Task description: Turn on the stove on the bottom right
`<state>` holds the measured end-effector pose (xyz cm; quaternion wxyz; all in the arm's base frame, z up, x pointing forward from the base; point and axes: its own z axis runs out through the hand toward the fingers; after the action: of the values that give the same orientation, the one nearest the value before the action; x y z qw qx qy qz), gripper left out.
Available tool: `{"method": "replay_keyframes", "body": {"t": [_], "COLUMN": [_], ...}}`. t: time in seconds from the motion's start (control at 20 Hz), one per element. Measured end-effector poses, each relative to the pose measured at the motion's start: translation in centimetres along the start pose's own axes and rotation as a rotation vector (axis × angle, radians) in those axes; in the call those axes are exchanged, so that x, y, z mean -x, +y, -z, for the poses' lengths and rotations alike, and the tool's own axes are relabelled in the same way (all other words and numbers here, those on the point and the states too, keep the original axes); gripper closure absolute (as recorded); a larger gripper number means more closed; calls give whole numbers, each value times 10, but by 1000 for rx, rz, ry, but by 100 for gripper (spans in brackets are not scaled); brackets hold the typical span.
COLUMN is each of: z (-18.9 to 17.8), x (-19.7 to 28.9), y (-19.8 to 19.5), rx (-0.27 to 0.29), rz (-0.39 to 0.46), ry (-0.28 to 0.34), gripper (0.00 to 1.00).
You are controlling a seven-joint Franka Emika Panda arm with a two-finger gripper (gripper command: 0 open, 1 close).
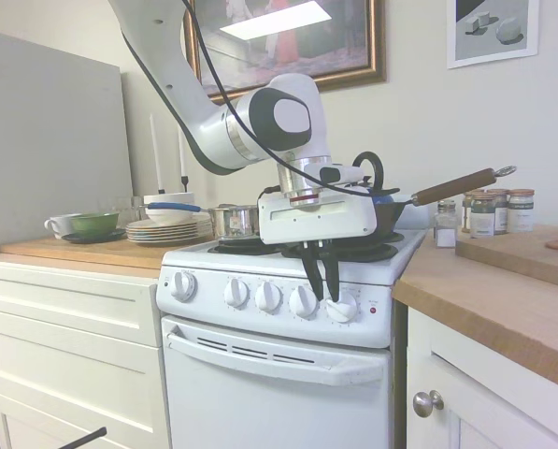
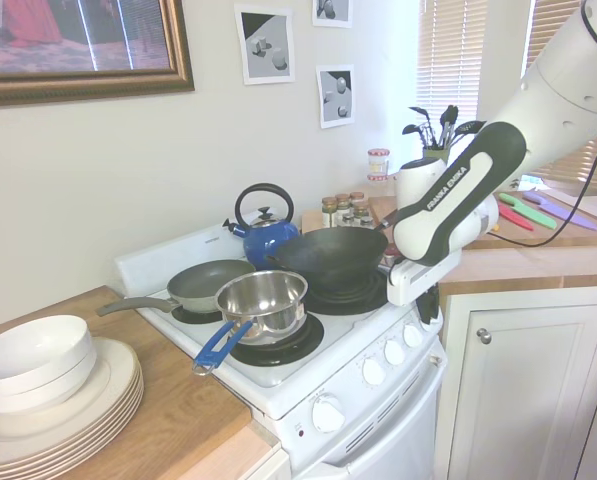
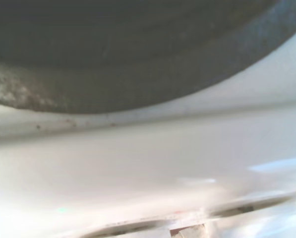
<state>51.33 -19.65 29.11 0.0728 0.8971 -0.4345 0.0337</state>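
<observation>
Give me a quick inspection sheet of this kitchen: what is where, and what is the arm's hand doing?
Surface: white stove between wooden counters.
Job's things: five round knobs on the stove front; the rightmost knob is beside a small red light.
Clutter: steel saucepan with blue handle, grey frying pan, black wok, blue kettle, stacked plates and bowl, spice jars.
Grippers: gripper points down, dark fingers close together at the rightmost knob; contact cannot be told.
Cables: black cable runs along the arm.
Surroundings: framed painting, small prints, window blinds.
</observation>
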Motion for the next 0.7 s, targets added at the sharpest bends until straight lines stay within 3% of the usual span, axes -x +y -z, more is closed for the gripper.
{"method": "replay_keyframes", "body": {"t": [0.4, 0.7], "z": [9, 7], "x": [1, 3], "y": [2, 5], "rx": [-23, -76], "rz": [-21, -52], "ry": [0, -65], "gripper": [100, 100]}}
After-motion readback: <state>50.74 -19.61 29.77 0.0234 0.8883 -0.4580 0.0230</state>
